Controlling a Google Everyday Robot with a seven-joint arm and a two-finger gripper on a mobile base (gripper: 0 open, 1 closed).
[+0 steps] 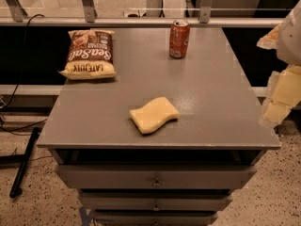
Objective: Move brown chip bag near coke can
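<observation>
The brown chip bag [90, 54] lies flat at the far left corner of the grey cabinet top [211, 102], its white "Sea Salt" lettering upside down to me. The coke can [179, 39] stands upright near the far edge, right of centre, well apart from the bag. My gripper [280, 86] shows as pale yellowish and white shapes at the right edge of the view, beyond the cabinet's right side and clear of both objects. It holds nothing that I can see.
A yellow wavy sponge [154, 115] lies near the front middle of the top. Drawers [155, 178] sit below the front edge. A rail and glass wall [141, 20] run behind. A black cable and bar [23, 159] lie on the floor at left.
</observation>
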